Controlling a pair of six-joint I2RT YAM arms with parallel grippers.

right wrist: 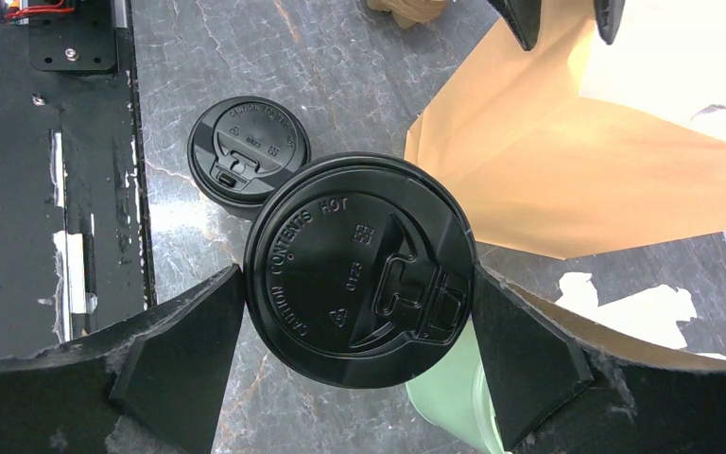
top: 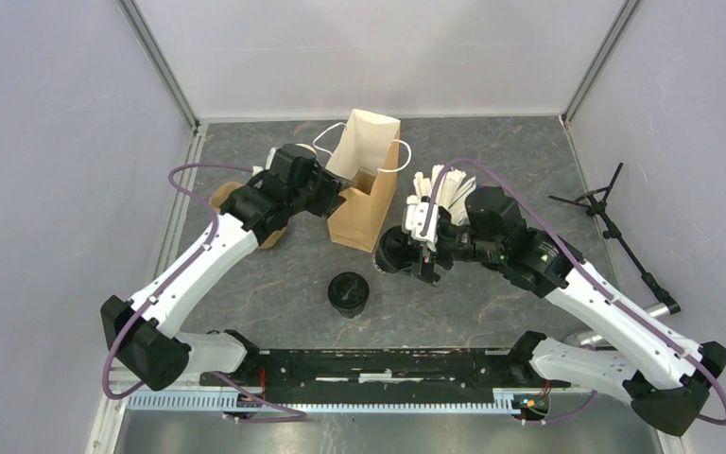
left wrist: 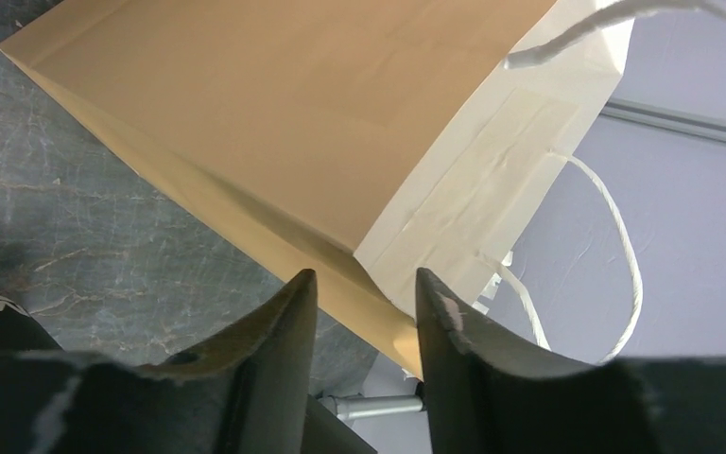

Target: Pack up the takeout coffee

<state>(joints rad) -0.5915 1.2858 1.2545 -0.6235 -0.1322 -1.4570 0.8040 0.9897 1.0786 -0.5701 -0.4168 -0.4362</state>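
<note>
The right gripper (right wrist: pixel 359 312), spread wide, clasped one lidded cup (right wrist: pixel 340 246) just beside the brown bag (top: pixel 364 203). The second cup (top: pixel 349 292) stood on the surface (top: pixel 274 284) nearby. The left gripper (left wrist: pixel 366 279) was half open, straddling the bag's edge.

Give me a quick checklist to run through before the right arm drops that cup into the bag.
1. The brown paper bag stands upright: ok.
2. The left gripper is clamped on the bag's rim: not ok, its jaws straddle the rim with a gap.
3. Bag mouth wide enough for a cup: cannot tell.
4. The right gripper firmly holds the first cup: cannot tell, its jaws flank the cup closely.
5. The black lid sits on that cup: ok.
6. The second cup is upright and lidded: ok.
</note>
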